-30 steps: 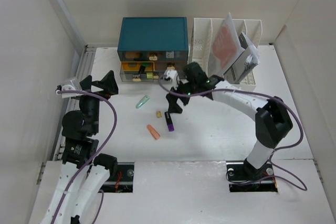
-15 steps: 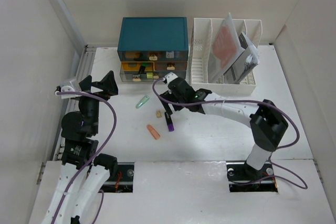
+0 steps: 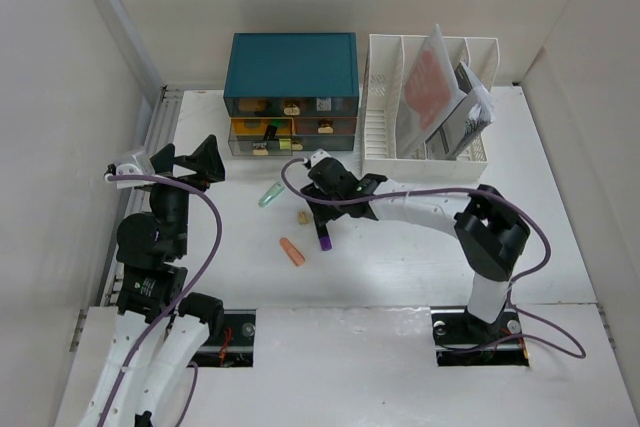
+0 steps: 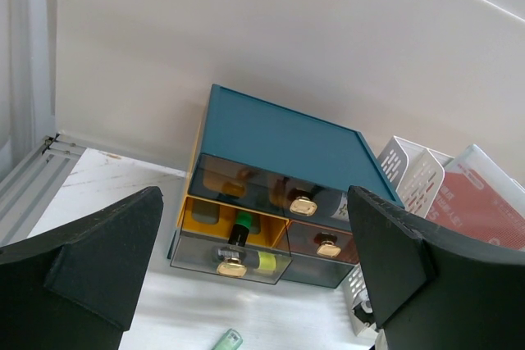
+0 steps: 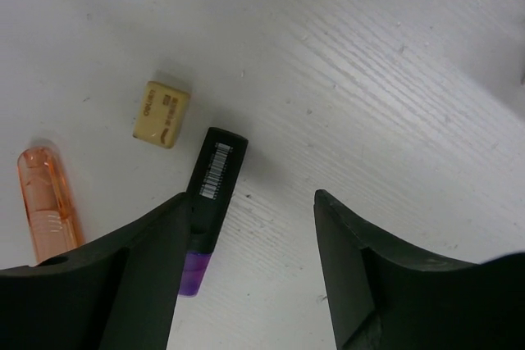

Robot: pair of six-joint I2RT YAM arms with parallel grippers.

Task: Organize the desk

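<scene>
From above: right gripper (image 3: 325,209) low over the purple marker (image 3: 323,232) near mid-scene, beside a beige eraser (image 3: 302,217) and orange cap (image 3: 292,251), apparently lined up for a pick; left gripper (image 3: 185,159) raised at the left, out of the way. Left wrist: fingers (image 4: 90,260) spread wide, empty, facing the drawer unit (image 4: 279,141). Right wrist: jaws parted, purple marker (image 5: 209,194) just inside the left-hand finger (image 5: 139,276), off-centre in the gap
</scene>
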